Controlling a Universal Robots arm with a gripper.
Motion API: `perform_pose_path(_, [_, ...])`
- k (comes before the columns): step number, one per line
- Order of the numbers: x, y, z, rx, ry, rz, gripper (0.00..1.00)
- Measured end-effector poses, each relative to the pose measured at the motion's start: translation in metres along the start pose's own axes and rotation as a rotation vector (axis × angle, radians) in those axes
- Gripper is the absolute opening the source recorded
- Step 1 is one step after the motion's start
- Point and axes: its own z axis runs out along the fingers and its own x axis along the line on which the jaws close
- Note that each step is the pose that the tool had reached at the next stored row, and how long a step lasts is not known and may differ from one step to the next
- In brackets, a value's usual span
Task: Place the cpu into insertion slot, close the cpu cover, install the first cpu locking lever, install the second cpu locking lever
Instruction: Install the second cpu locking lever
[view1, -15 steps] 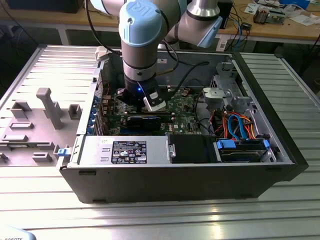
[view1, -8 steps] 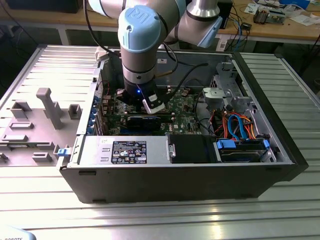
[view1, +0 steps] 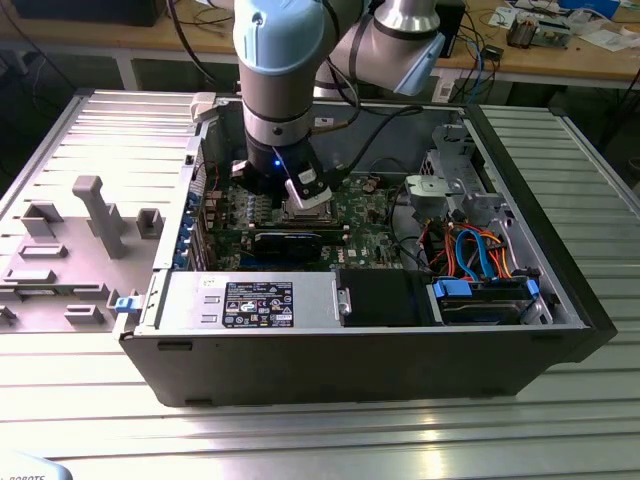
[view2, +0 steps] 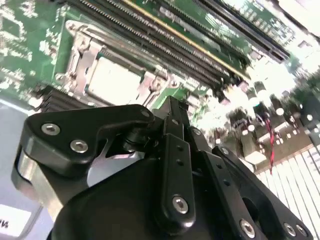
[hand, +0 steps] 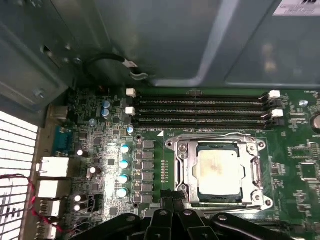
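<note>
- Grey computer case (view1: 300, 360) is lying open on the surface, exposing the board.
- Pincer (hand: 172, 207) is hovering beside the insertion slot (hand: 218, 171); its fingers are together.
- Cpu cover (hand: 182, 167) is lying over the cpu (hand: 219, 169), keeping it seated.

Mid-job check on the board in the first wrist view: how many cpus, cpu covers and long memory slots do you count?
cpu: 1
cpu cover: 1
memory slots: 4
Total: 6
</note>
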Motion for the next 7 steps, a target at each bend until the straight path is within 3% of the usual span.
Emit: perform_pose_path(7, [0.0, 0.0001, -0.0005, -0.0002, 0.0007, 0.0, 0.11])
